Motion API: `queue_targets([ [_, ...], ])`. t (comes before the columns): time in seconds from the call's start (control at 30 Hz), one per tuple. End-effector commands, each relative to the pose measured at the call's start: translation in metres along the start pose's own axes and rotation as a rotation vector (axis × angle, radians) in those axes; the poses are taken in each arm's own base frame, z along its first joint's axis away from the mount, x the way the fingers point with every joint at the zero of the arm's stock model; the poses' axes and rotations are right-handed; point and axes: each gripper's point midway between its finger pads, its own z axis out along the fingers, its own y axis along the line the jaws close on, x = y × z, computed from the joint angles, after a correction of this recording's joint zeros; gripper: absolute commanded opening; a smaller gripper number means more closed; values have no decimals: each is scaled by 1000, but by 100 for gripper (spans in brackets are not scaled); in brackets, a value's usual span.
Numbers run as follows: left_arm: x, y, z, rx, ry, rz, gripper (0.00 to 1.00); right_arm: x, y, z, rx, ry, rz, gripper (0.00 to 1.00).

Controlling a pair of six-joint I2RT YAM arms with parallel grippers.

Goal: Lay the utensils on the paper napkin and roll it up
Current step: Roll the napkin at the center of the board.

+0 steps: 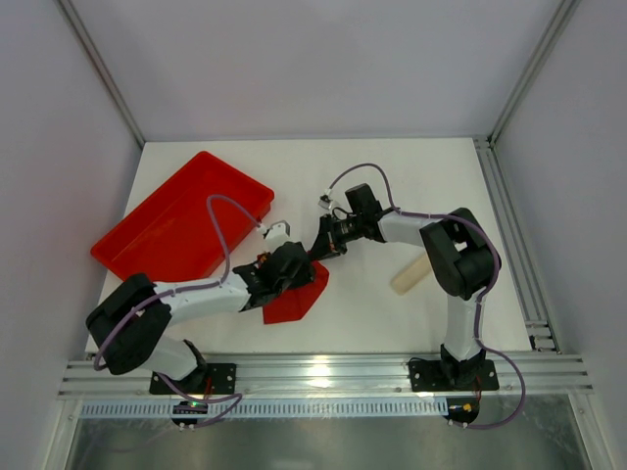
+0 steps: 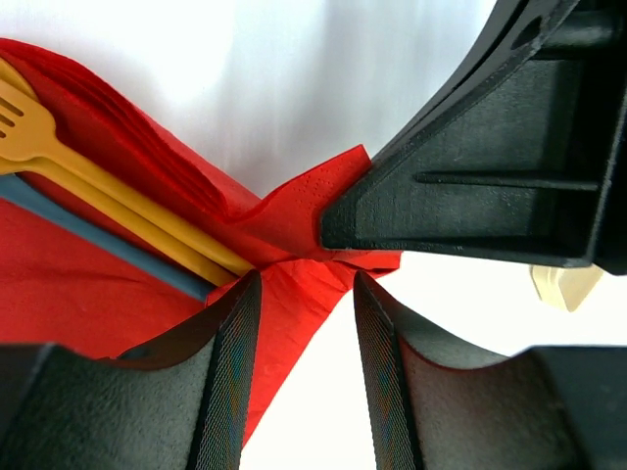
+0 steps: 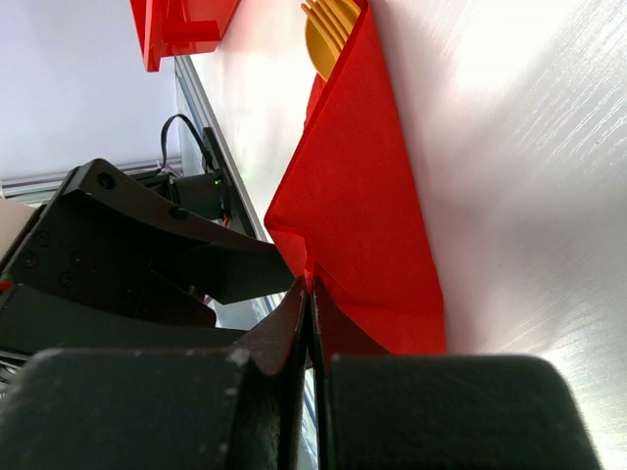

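The red paper napkin [image 1: 294, 302] lies folded on the white table in front of the arms, with a tan fork [image 2: 108, 191] wrapped inside the fold. Its tines [image 3: 328, 34] stick out at the far end. My right gripper [image 3: 312, 286] is shut on a corner of the napkin [image 3: 372, 215], pinching the paper between its tips. My left gripper [image 2: 306, 294] is open right beside that corner, with napkin paper [image 2: 284, 294] lying under its left finger. In the top view the two grippers meet, left [image 1: 299, 266] and right [image 1: 321, 250]. A tan block [image 1: 412, 274] lies alone on the table to the right.
The large red plastic tray [image 1: 167, 230] sits at the back left, close behind my left arm. The right gripper's black finger [image 2: 470, 166] fills the upper right of the left wrist view. The table's metal rail [image 1: 323, 377] runs along the near edge.
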Motion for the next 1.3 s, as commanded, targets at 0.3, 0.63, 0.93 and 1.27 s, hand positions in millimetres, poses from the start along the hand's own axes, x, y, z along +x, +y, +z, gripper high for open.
queue_targets([
  [0.3, 11, 9, -15, 35, 36, -48, 13, -12, 25, -10, -26, -39, -84, 4],
  [0.63, 21, 22, -11, 12, 44, -74, 1, -11, 26, -11, -25, -39, -84, 4],
  [0.93, 25, 32, -5, -37, 38, -70, 0, -9, 27, -11, -22, -36, -84, 4],
  [1.27, 29, 38, -1, -67, 47, -67, 0, -5, 29, -3, -9, -13, -97, 4],
])
